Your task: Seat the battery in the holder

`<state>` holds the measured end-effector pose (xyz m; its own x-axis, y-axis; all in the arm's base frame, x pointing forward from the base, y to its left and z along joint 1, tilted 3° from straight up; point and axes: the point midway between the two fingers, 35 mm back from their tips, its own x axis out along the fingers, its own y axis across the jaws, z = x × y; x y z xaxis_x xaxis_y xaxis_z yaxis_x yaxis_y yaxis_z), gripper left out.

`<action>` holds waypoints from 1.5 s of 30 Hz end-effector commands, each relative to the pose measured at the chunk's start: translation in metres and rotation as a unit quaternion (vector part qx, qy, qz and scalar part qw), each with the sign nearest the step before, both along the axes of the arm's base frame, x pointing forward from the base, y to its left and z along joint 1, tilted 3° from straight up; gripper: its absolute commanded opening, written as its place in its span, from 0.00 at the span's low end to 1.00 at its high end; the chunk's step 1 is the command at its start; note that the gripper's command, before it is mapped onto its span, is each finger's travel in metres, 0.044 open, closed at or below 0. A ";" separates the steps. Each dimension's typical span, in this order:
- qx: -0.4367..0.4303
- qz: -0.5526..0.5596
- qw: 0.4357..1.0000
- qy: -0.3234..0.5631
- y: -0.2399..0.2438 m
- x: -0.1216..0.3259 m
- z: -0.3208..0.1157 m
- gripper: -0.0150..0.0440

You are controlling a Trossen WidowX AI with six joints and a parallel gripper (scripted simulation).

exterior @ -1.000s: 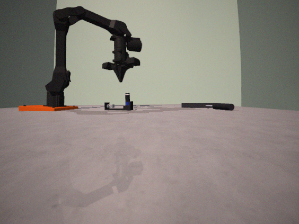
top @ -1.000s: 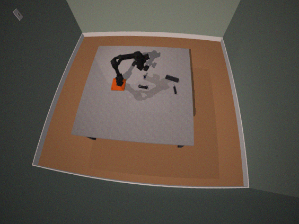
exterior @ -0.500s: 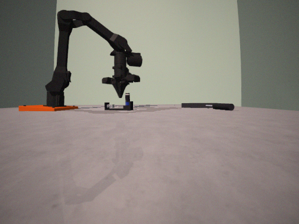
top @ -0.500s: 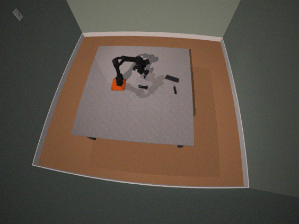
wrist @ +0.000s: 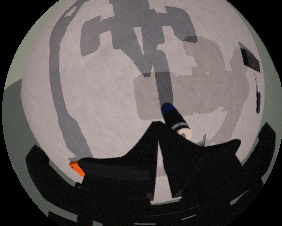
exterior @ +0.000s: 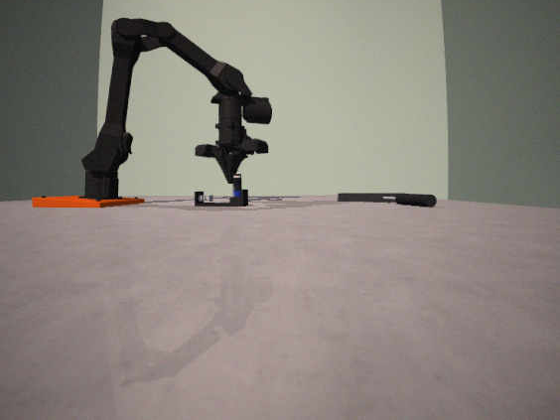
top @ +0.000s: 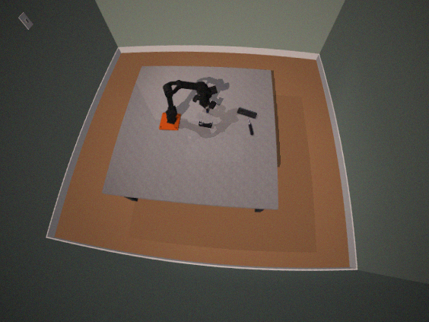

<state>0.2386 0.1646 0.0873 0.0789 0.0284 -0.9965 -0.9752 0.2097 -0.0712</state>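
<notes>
The battery (top: 208, 110) (exterior: 237, 186) (wrist: 175, 118) stands upright on the table, dark with a blue lower end and a pale top end. The black holder (top: 205, 124) (exterior: 220, 204) lies in front of it in the top view, open side up, with whitish metal at its left end; in the wrist view it is mostly hidden behind the fingers. My gripper (exterior: 230, 181) (wrist: 156, 125) points down and is shut on nothing. Its tips are just left of the battery's upper part in the exterior view, and beside its top in the wrist view. Whether they touch it I cannot tell.
A dark flat block (top: 247, 113) (exterior: 364, 197) (wrist: 250, 59) lies to the right of the holder. A thin dark tool with a light tip (top: 251, 129) (exterior: 417, 200) (wrist: 258, 97) lies near it. The arm's orange base (top: 164, 124) (exterior: 70, 202) (wrist: 77, 169) is on the left.
</notes>
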 end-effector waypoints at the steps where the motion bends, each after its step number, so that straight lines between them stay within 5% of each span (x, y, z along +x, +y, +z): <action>1: -0.002 0.002 1.000 0.001 -0.001 0.008 0.000 0.25; 27: -0.002 0.002 1.000 0.000 -0.011 0.045 0.002 0.25; 45: -0.002 0.002 1.000 0.000 -0.013 0.039 0.081 0.25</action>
